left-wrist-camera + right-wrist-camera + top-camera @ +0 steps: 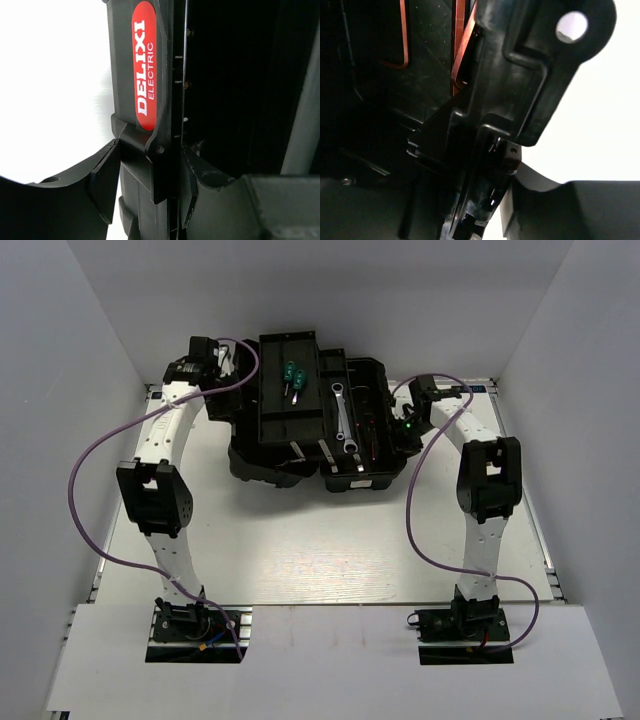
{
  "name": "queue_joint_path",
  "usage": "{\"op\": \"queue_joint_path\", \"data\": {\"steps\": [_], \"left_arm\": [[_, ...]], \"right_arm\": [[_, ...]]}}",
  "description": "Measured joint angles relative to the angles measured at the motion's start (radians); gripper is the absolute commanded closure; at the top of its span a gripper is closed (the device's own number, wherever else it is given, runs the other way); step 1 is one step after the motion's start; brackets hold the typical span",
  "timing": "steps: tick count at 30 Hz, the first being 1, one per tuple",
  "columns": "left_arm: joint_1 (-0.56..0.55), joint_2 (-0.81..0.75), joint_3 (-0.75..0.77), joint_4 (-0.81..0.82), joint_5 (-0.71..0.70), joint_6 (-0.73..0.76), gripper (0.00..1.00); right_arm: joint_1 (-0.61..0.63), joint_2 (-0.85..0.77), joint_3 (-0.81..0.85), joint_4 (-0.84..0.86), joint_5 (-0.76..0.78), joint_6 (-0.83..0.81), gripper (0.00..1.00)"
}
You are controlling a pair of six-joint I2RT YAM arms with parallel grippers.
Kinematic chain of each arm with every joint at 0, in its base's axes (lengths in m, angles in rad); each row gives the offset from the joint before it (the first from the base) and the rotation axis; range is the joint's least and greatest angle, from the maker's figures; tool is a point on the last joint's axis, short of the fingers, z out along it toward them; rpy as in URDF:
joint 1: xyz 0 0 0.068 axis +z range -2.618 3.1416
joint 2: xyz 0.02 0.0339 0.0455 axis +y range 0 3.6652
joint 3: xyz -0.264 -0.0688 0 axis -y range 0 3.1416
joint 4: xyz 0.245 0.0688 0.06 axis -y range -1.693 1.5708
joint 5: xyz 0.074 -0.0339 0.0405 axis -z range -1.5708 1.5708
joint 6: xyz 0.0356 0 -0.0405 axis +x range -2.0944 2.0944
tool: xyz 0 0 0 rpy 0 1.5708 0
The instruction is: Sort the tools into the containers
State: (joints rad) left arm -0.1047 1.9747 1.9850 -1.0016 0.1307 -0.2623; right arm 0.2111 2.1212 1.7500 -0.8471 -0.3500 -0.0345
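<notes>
Left gripper (149,167) is right up against the lens at the bottom of the left wrist view. Its two fingers (105,182) press on either side of a black plastic rim of the black toolbox (125,75), just under the red DELIXI label (145,65), so I read that as a pinch on the box itself.

In the top view the toolbox sits open in the upper middle of the frame. The right gripper (406,428) is tucked against its right wall. The right wrist view shows one finger (570,210) at the lower right and box wall filling the middle. Whether those jaws have closed on anything, I can't tell.

The tools look to be inside the box:
- The green-handled screwdrivers (292,375) are in the upper left section.
- A silver wrench (344,415) lies lengthwise in the middle.
- The reddish hex keys (456,50) show at the top of the right wrist view, lying in a compartment just inside the wall.

My read is that the sorting looks about done.

On handling, this box should be stiff, bulky and smooth-skinned, easy to slip on, with a hinged half that may swing. Rims and the handle are the sensible holds, one arm on each side. Keep it level, or the loose tools will likely slide, the thin hex keys first.
</notes>
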Motion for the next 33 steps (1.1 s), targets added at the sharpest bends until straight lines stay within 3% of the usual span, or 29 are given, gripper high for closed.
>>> {"op": "queue_joint_path", "data": {"steps": [9, 20, 33], "left_arm": [[-0.049, 0.019, 0.142, -0.046, -0.081, -0.023, 1.00], [-0.134, 0.050, 0.254, -0.054, -0.211, -0.027, 1.00], [-0.291, 0.068, 0.341, 0.060, -0.375, -0.026, 1.00]], "right_arm": [[0.010, 0.006, 0.008, 0.003, -0.022, -0.005, 1.00], [0.056, 0.000, 0.023, -0.024, 0.088, 0.033, 1.00], [0.082, -0.011, 0.023, -0.079, 0.186, 0.069, 1.00]]}}
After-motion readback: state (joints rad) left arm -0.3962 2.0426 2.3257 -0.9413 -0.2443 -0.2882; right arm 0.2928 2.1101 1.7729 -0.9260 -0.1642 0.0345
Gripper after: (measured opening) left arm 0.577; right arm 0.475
